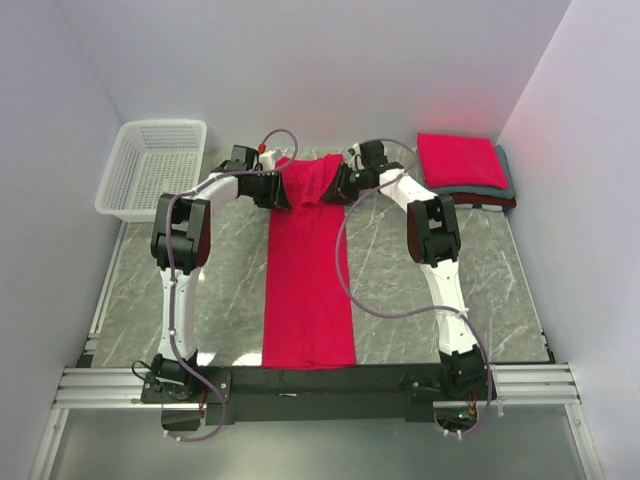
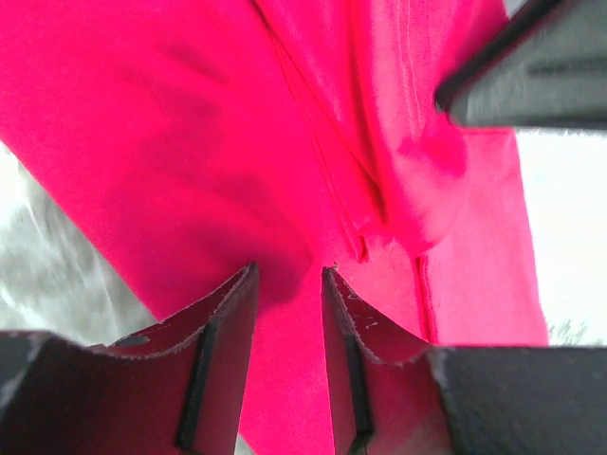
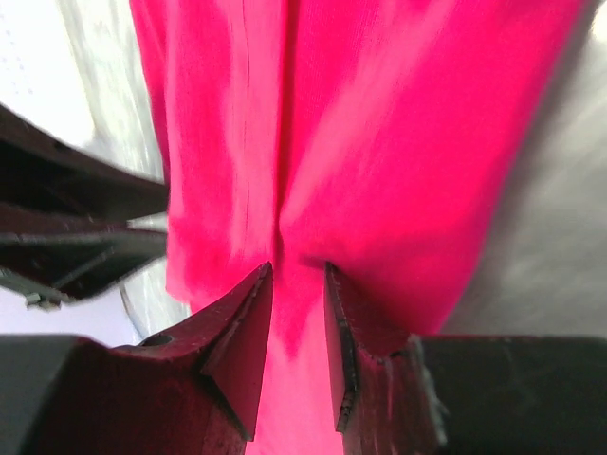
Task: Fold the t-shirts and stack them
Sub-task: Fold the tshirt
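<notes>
Crimson t-shirt (image 1: 308,290) folded lengthwise, centre; folded stack (image 1: 460,160) far right.

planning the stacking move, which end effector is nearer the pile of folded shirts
Right. The right end effector is over the red shirt near its far end, just left of the folded pile; the left end effector is farther left.

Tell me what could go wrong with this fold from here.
1. The left gripper and right gripper are both parted over the red t-shirt near its far end. If one slips when gripping, the fold would likely skew.
2. The grippers sit close together, so they may knock each other while carrying the end over.
3. The far end is creased and bunched, so wrinkles may get folded in.
</notes>
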Robot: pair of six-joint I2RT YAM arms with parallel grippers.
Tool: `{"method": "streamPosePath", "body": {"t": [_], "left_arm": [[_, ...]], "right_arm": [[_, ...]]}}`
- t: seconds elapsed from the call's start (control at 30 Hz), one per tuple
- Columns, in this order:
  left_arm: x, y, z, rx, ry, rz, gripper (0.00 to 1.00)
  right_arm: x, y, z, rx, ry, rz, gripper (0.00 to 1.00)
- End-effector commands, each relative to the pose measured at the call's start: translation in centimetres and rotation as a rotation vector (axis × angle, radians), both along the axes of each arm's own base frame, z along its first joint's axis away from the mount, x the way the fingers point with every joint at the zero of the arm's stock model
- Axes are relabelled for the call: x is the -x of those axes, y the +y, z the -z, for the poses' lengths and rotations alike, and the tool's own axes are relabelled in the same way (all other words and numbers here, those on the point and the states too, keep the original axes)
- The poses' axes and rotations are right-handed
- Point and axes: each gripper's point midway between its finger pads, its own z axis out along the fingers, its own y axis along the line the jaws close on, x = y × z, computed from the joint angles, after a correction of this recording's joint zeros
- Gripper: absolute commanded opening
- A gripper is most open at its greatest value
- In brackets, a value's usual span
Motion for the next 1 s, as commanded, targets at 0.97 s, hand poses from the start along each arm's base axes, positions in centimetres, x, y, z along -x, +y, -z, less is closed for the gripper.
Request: {"method": "streamPosePath", "body": {"t": [0.97], "left_arm": [[8.0,-0.4,-1.5,0.178,0.131,0.026,0.41]], "right_arm": [[10.0,2.4,1.8,0.015,0.129,-0.171,0.1]]}}
